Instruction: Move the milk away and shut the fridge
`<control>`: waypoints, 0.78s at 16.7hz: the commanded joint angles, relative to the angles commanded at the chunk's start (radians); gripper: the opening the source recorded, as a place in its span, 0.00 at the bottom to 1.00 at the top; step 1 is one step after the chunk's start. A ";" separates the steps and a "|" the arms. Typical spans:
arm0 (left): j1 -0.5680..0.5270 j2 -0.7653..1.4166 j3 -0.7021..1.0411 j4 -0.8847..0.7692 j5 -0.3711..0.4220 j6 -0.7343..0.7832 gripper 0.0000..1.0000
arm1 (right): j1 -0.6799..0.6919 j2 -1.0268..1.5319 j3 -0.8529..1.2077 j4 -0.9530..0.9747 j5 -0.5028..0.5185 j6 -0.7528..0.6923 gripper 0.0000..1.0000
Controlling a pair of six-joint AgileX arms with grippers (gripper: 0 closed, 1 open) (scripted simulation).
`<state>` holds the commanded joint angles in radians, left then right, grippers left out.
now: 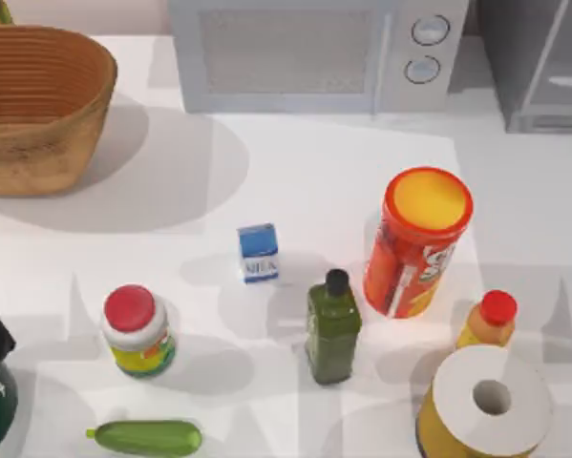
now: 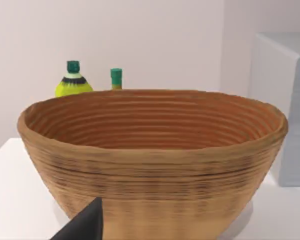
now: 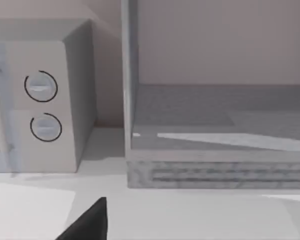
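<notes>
1. Milk point(image 1: 258, 253) stood upright near the middle of the bench point(image 1: 295, 172), untouched. Green bottle point(image 1: 332, 329) at its 4 o'clock, close; red chip can point(image 1: 417, 243) at 3 o'clock; red-capped jar point(image 1: 137, 331) at 8 o'clock.
2. Fridge point(image 1: 539, 67) at the bench's 1 o'clock corner, right of the microwave point(image 1: 314, 52); right wrist view looked into its open interior.
3. Left claw point(image 2: 84, 227) faced the basket point(image 2: 155, 150); right claw point(image 3: 87, 222) faced the fridge. For both, cannot tell whether open or closed.
4. Risks, judged: a descending claw could clip the green bottle and topple it; the light carton could tip or slip if pinched off-centre.
5. Legible writing: "MILK" on the carton. Other labels unreadable.
</notes>
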<state>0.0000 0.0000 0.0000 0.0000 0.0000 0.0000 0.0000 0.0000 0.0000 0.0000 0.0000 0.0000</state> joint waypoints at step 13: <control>0.000 0.000 0.000 0.000 0.000 0.000 1.00 | 0.439 0.398 -0.001 0.354 0.481 -0.001 1.00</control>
<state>0.0000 0.0000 0.0000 0.0000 0.0000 0.0000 0.4386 0.3984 -0.0007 0.3536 0.4813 -0.0013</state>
